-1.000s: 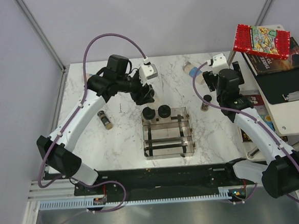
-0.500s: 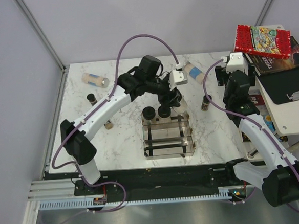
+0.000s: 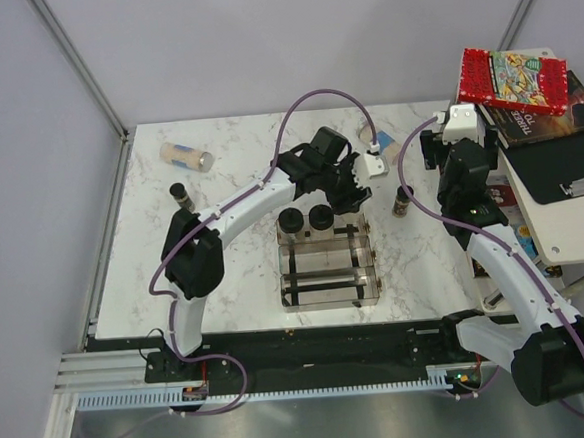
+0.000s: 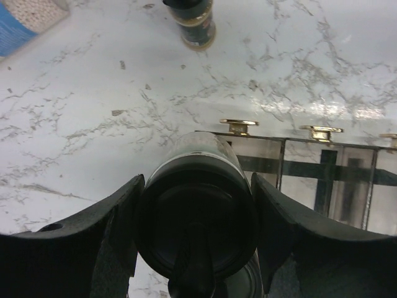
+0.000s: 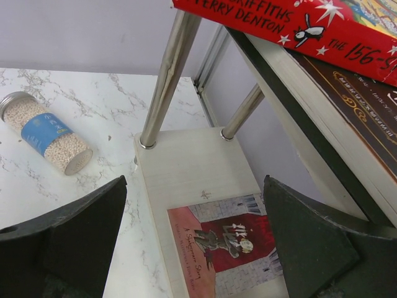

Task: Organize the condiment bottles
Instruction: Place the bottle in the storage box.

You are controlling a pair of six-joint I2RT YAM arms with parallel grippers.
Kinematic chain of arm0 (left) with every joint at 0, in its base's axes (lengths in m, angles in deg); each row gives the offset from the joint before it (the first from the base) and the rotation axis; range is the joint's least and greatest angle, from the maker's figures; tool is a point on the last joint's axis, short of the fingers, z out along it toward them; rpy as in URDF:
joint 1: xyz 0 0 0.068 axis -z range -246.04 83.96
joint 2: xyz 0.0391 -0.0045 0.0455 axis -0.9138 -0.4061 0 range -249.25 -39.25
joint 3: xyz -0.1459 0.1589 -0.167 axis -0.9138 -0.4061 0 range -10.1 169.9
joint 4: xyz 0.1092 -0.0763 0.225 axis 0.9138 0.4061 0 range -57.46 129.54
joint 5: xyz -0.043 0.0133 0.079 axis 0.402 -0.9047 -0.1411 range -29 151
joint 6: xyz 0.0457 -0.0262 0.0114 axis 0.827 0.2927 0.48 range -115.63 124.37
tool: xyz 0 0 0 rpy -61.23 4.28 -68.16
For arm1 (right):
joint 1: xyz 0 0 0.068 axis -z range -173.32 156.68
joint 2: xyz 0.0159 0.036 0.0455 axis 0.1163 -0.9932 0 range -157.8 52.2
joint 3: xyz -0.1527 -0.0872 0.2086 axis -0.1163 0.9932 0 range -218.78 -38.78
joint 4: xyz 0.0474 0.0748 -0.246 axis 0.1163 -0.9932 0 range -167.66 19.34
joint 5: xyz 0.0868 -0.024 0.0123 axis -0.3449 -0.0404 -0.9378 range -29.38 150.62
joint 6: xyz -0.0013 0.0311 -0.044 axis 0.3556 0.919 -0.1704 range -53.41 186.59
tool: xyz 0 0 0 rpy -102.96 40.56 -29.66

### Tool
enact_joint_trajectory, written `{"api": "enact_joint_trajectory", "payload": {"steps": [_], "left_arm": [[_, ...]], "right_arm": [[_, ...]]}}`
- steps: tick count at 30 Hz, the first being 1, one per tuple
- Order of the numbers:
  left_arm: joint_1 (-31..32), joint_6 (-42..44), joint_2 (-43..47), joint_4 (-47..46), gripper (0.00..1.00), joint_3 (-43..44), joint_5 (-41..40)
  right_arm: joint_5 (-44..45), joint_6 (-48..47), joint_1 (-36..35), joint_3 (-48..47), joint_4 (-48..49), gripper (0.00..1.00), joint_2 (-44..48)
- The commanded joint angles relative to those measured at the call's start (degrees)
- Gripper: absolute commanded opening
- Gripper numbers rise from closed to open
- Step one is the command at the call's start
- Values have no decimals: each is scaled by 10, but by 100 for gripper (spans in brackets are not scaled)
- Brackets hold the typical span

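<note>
My left gripper (image 3: pixel 348 197) is shut on a wide black-lidded jar (image 4: pixel 197 214) and holds it at the back right corner of the clear rack (image 3: pixel 331 276); the rack also shows in the left wrist view (image 4: pixel 310 174). Two more black-lidded jars (image 3: pixel 290 221) (image 3: pixel 320 217) stand in the rack's back compartment. A beige blue-labelled bottle (image 3: pixel 185 156) lies at the back left, and another (image 5: pixel 43 133) lies at the back right. Slim spice bottles stand at the left (image 3: pixel 180 194) and to the right of the rack (image 3: pixel 401 202). My right gripper (image 5: pixel 195 236) is open and empty, up near the shelf.
A side shelf (image 3: pixel 561 200) with books stands at the table's right edge. Its metal legs (image 5: pixel 164 81) and lower board (image 5: pixel 186 167) with a book (image 5: pixel 229 242) lie right in front of my right gripper. A red book (image 3: pixel 511 78) tops the shelf.
My left arm has swung right with the jar, from behind the rack's left side to its back right corner. My right arm pulled back toward the shelf, then held still.
</note>
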Motion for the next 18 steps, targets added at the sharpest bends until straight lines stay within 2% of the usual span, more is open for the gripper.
{"api": "enact_joint_trajectory", "payload": {"steps": [1,8,18], "left_arm": [[5,19,-18,-65,2,37,-37],[7,11,-30,-64,2,23,-33],[10,-23,32,-71,2,-16,11]], "right_arm": [[-5,10,9,-1,18,98,13],[-14,7,8,0,17,98,16],[-20,6,8,-1,13,98,16]]}}
